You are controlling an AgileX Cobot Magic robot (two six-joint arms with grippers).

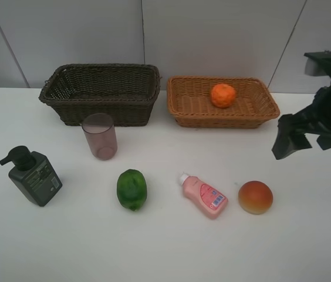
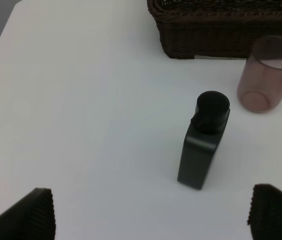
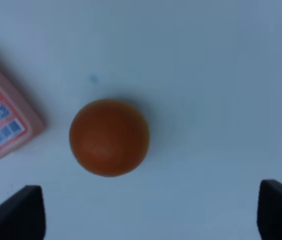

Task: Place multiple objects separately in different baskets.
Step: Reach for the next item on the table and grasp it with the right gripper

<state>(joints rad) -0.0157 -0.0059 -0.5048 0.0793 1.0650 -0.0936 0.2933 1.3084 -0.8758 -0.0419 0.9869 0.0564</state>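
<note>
White tabletop [image 1: 165, 252] spread wide, and at the back the deep dark-brown woven wicker basket [image 1: 104, 108] holds nothing that I can see, while the shallower light-tan wicker basket [image 1: 224, 122] beside it has the dimpled round orange [image 1: 223, 95] sitting inside. So one item looks sorted and five wait out on the table. Down the sizes we go: the boxy dark green pump bottle [image 1: 33, 175] upright at the left, the translucent mauve cup [image 1: 100, 136] standing just before the dark basket, the glossy green oval fruit [image 1: 131, 189], the small pink plastic bottle [image 1: 204, 195] lying on its side, and the smooth red-yellow round fruit [image 1: 255, 197]. The right gripper [image 3: 153, 212] hangs above that round fruit, jaws spread and gripping nothing, and the left gripper [image 2: 151, 215] is likewise released wide, looking down at the pump bottle.
</note>
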